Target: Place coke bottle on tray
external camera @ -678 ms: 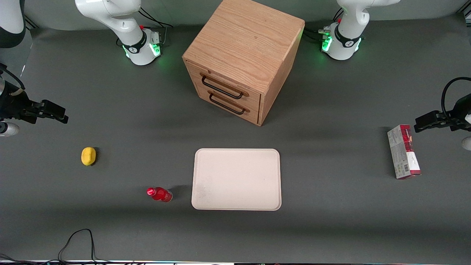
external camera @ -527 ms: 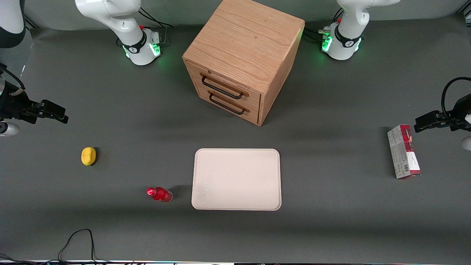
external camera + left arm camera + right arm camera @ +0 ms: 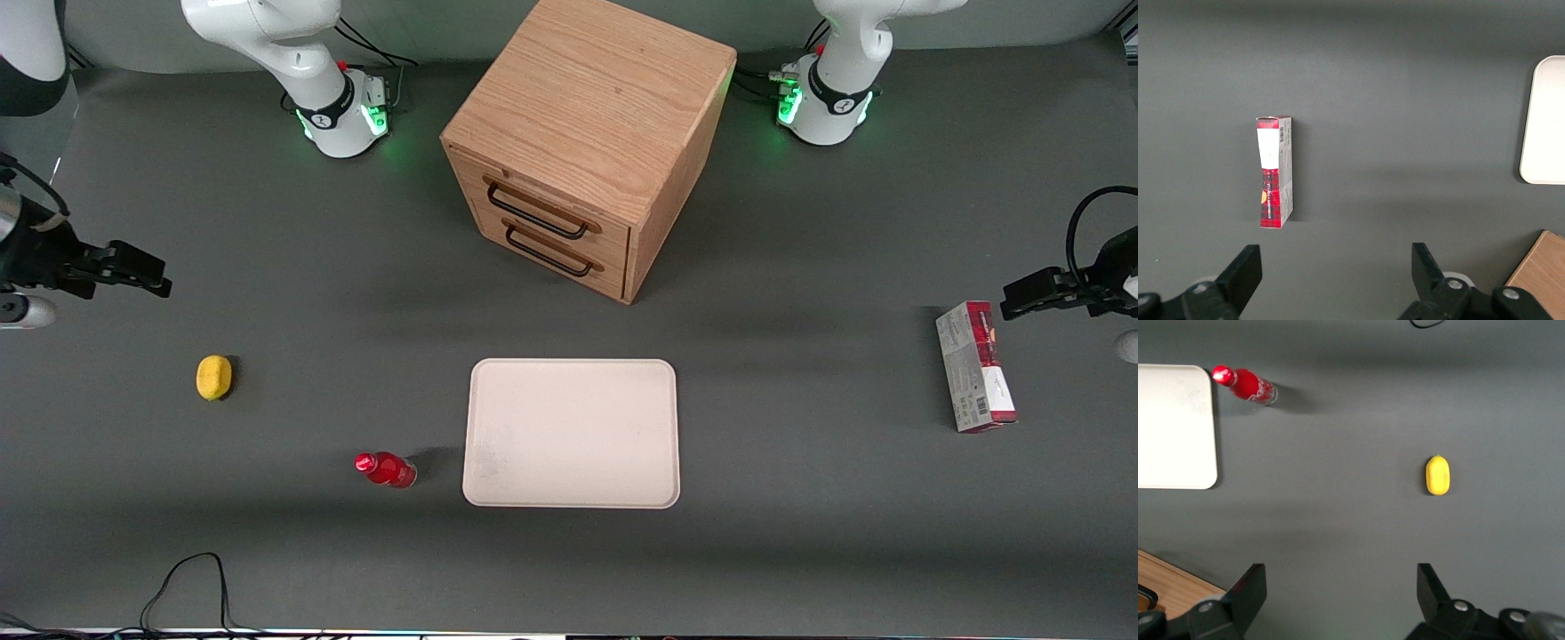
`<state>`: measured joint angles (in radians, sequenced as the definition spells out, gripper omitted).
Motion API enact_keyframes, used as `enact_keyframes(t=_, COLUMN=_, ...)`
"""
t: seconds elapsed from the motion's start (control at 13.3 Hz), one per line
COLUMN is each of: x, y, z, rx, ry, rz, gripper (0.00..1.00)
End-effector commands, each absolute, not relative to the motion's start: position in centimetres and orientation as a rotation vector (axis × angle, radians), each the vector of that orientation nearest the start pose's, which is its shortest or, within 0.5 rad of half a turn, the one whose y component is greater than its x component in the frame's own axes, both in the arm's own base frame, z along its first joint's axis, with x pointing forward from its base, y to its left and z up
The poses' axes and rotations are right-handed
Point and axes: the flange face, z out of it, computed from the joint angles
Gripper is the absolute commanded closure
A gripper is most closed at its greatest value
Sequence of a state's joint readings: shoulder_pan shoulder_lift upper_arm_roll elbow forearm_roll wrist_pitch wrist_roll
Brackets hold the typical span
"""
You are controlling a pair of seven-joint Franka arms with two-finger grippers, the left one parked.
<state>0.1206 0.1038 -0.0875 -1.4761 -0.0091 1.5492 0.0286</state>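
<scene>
Coke bottle [image 3: 385, 469] lies on table just beside tray [image 3: 571, 433], nearer to working arm's end; not yet on it; gripper [image 3: 133, 270] high, well apart, fingers spread wide, holds nothing; lemon [image 3: 213, 377] between; whole task left: reach, grasp, carry.

glossy white arm [image 3: 267, 36] at upper left of the front view, black band and green glowing light at its base [image 3: 342, 116], black cables trailing. black gripper [image 3: 133, 271] at left edge, blocky jaws spread apart.
</scene>
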Motion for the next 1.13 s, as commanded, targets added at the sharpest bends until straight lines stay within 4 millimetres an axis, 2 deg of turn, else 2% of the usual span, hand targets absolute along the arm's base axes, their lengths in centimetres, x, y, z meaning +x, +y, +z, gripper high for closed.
enact_keyframes(t=0.0, x=60.8, y=9.6, z=60.7, rx=-3.178, ry=-0.034, rz=0.011, gripper=0.00)
enact_keyframes(t=0.23, x=64.6, y=16.6, z=59.2, rx=-3.178, ry=-0.118, rz=-0.052, gripper=0.00)
enact_keyframes(t=0.38, x=67.6, y=19.4, z=57.7, rx=-3.168, ry=-0.166, rz=-0.095, gripper=0.00)
enact_keyframes(t=0.45, x=68.8, y=20.3, z=55.7, rx=-3.160, ry=-0.183, rz=-0.067, gripper=0.00)
enact_keyframes(t=0.6, x=69.8, y=20.5, z=54.9, rx=-3.155, ry=-0.181, rz=-0.097, gripper=0.00)
enact_keyframes(t=0.68, x=70.4, y=19.9, z=54.3, rx=-3.154, ry=-0.165, rz=-0.108, gripper=0.00)
enact_keyframes(t=0.98, x=71.3, y=18.4, z=54.3, rx=-3.130, ry=-0.152, rz=-0.148, gripper=0.00)
enact_keyframes(t=1.05, x=71.7, y=18.7, z=53.3, rx=-3.126, ry=-0.155, rz=-0.149, gripper=0.00)
